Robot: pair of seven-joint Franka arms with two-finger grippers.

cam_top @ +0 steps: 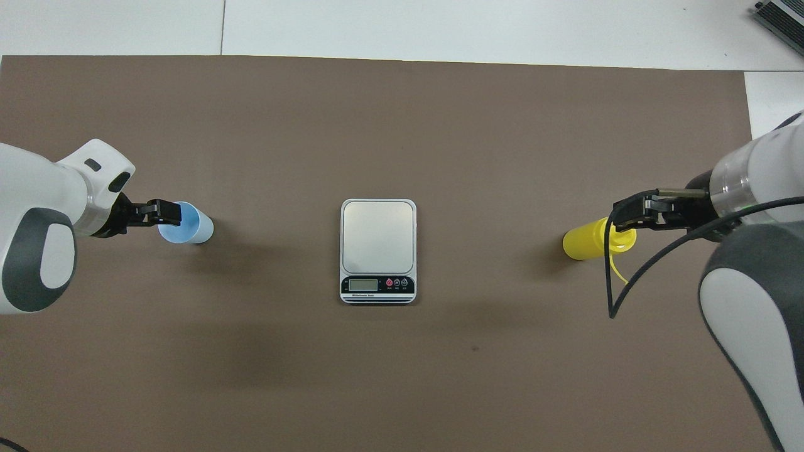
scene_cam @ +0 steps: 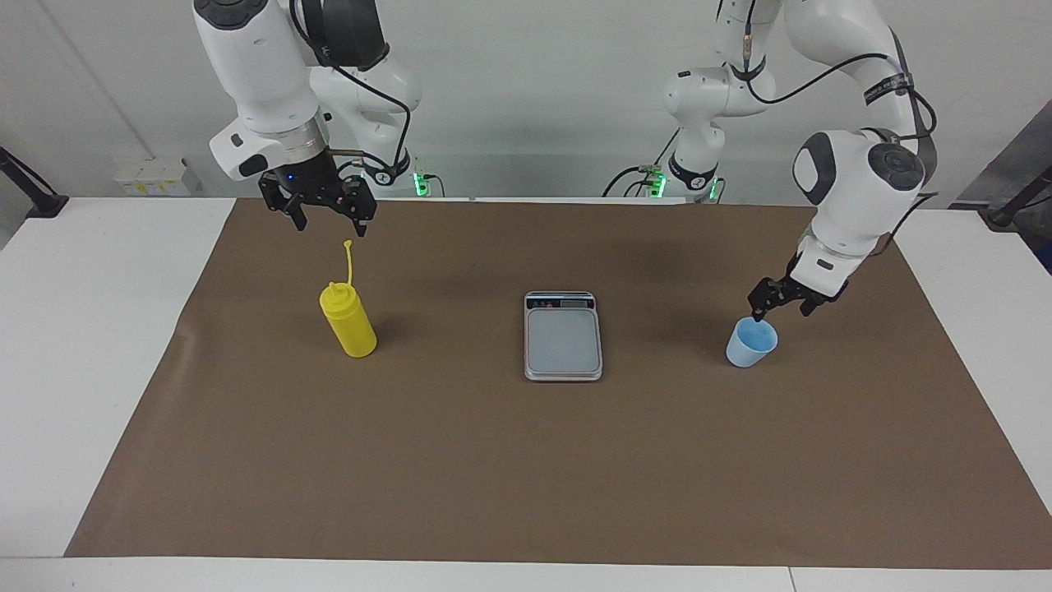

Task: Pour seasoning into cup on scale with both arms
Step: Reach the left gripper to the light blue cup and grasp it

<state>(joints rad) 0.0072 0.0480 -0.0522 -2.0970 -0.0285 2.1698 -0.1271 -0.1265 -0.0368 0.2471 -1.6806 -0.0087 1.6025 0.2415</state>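
Step in hand: we judge this the opening reach. The cup is not yet on the scale and nothing is gripped.

Left gripper (cam_top: 168, 213): coming from the left arm's end of the table, we sit low at the rim of the small light-blue tapered plastic cup (cam_top: 188, 224), fingers spread, one tip right at the lip. We cannot tell whether it touches.

Cup contents: bright blue inside, nothing to be seen in it. It stands upright on the brown paper mat (scene_cam: 526, 460), just under our left gripper and well apart from the scale.

Scale (cam_top: 378, 250): the flat rectangular silver-grey digital kitchen scale lies between our two grippers, weighing plate bare, dark display strip at the edge nearer the robots.

Seasoning (scene_cam: 348, 321): the bright yellow cylindrical squeeze bottle stands upright under our right gripper, its thin cap strap sticking up toward the fingers. What it holds is hidden by the opaque wall.

Right gripper (scene_cam: 327, 215): we hang over the bottle, fingers spread and holding nothing, clear of the strap tip.

Next move, as we judge it: close the left fingers on the cup wall and carry it to the plate, keeping it upright. The right gripper must come down past the strap to take the bottle's body.
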